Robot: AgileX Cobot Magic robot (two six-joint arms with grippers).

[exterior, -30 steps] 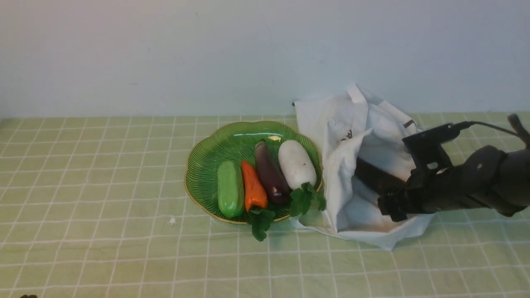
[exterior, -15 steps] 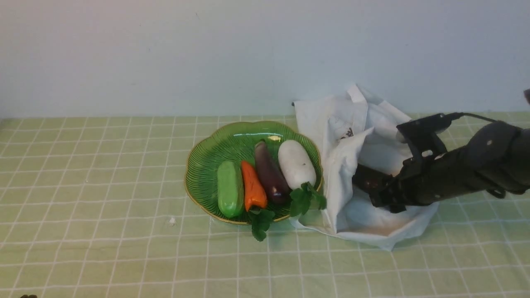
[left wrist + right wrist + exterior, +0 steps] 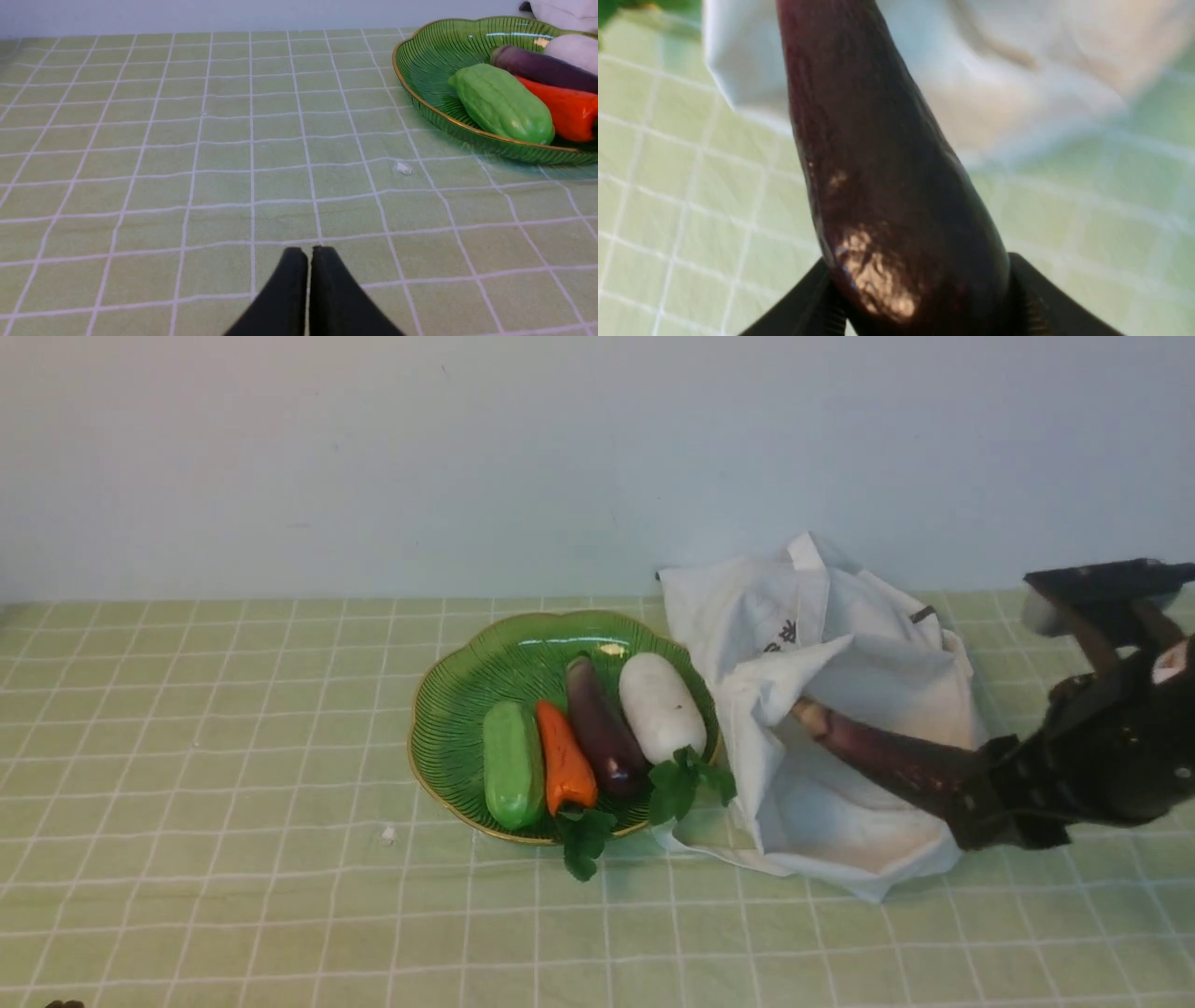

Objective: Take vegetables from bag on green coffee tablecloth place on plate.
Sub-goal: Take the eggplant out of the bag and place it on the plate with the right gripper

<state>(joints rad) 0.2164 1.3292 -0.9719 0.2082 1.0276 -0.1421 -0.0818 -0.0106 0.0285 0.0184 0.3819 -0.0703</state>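
Pulled back toward the desk's (image 3: 233,756) right edge, right fingers (image 3: 1045,310) grip a glossy dark-purple eggplant (image 3: 887,761), brownish stem at the bag's (image 3: 840,616) mouth; left fingers (image 3: 327,289) pressed together.

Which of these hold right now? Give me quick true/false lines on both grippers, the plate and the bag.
1. The right gripper is shut on a dark purple eggplant. True.
2. That eggplant lies on the green plate. False: it is held off the plate, with its stem end at the mouth of the white bag.
3. The left gripper is open. False: it is shut and holds nothing.
4. The plate holds four vegetables: a green gourd, an orange vegetable, a second eggplant and a white vegetable. True.
5. The bag lies on the plate's left. False: it lies on the plate's right.
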